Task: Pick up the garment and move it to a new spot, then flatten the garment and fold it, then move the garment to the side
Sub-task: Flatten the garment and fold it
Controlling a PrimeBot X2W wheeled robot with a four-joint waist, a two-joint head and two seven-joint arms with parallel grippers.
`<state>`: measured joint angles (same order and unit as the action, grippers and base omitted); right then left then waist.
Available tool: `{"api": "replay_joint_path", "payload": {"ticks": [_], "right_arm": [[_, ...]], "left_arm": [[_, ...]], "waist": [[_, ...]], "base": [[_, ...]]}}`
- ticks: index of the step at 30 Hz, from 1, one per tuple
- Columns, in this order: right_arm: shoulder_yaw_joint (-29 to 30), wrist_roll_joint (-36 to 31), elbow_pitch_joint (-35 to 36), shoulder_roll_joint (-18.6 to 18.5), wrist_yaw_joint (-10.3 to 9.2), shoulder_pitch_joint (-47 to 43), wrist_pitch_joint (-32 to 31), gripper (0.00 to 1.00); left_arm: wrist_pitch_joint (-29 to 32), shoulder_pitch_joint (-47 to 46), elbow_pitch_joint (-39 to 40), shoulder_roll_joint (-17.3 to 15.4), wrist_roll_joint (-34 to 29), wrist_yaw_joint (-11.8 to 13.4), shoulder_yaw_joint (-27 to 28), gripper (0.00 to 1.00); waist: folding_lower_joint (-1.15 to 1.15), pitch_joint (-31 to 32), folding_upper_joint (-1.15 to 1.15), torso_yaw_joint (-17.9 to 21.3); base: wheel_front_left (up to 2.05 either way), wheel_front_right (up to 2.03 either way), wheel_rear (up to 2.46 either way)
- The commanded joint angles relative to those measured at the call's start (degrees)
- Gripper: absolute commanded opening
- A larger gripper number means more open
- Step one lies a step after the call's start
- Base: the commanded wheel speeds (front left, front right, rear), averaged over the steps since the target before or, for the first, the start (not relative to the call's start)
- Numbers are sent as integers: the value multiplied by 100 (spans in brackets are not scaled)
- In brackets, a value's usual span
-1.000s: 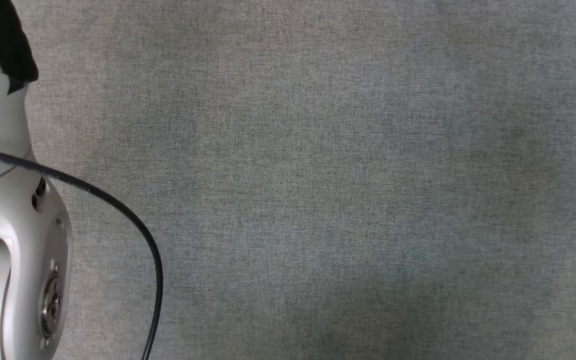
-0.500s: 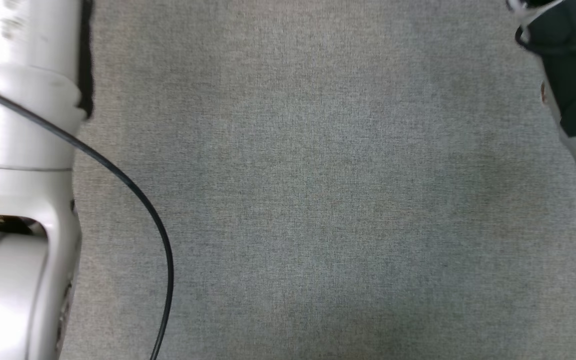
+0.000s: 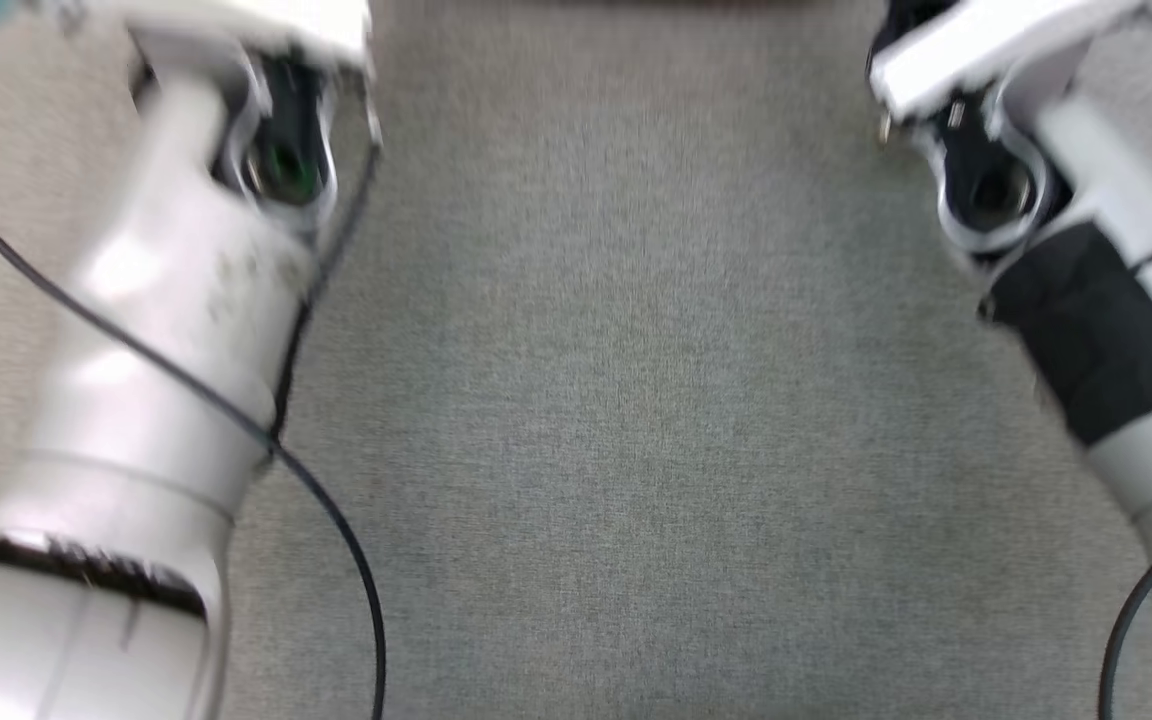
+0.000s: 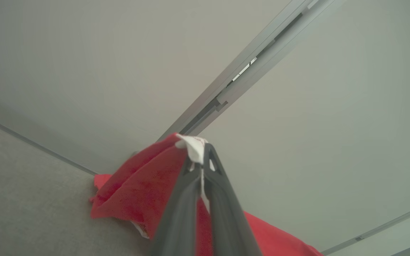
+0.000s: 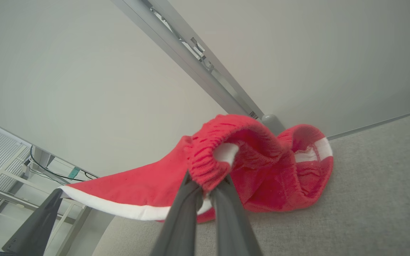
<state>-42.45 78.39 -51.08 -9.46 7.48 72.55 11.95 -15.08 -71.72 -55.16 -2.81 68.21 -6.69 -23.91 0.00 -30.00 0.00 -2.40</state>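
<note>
The red garment [image 5: 272, 177] sags onto the grey tabletop [image 5: 368, 199]. Your left fingers [image 4: 183, 209] are clamped on its white patch [image 4: 192, 147], your right fingers [image 5: 180, 220] on its ribbed edge [image 5: 205, 160].

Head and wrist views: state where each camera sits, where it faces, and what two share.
Head view: on the head, looking down at the grey surface; left forearm and right forearm show.
Left wrist view: along the left tool, shut on the red garment, facing a pale wall.
Right wrist view: along the right tool, shut on the garment's ribbed edge.
Shared: both wrist views show the garment and metal rail.
</note>
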Motion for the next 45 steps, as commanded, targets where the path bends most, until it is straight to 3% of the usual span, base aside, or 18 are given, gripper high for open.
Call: {"api": "replay_joint_path", "payload": {"ticks": [1,8,14,21,32,45], "right_arm": [[-79,158,-58,-56,3,-321,-55,0],[-358,647,-207,-91,3,-1473,-370,0],[-380,1089,-311,-128,2,-2618,-620,0],[-382,1270,-351,-152,2,-3283,-787,0],[-584,1254,-141,-126,2,-4148,-1133,0],[-917,1283,22,-240,1,-5098,-1743,0]], "left_arm": [[-4,325,-106,-28,109,-31,-142,0],[-4,1537,-409,-25,513,-25,-677,0],[-5,2731,-564,-35,1240,9,-924,0],[-6,3409,-569,-43,1530,6,-1077,0],[-5,4259,-486,-38,1490,-34,-1134,0],[-6,5138,-367,-41,1293,-50,-818,0]], "waist": [[0,482,0,-46],[0,1367,0,-103],[0,2168,0,-156],[0,2546,0,-188],[0,2992,0,-227],[0,3544,0,-481]], "base": [[0,0,0],[0,0,0],[0,0,0],[0,0,0],[0,0,0],[0,0,0]]}}
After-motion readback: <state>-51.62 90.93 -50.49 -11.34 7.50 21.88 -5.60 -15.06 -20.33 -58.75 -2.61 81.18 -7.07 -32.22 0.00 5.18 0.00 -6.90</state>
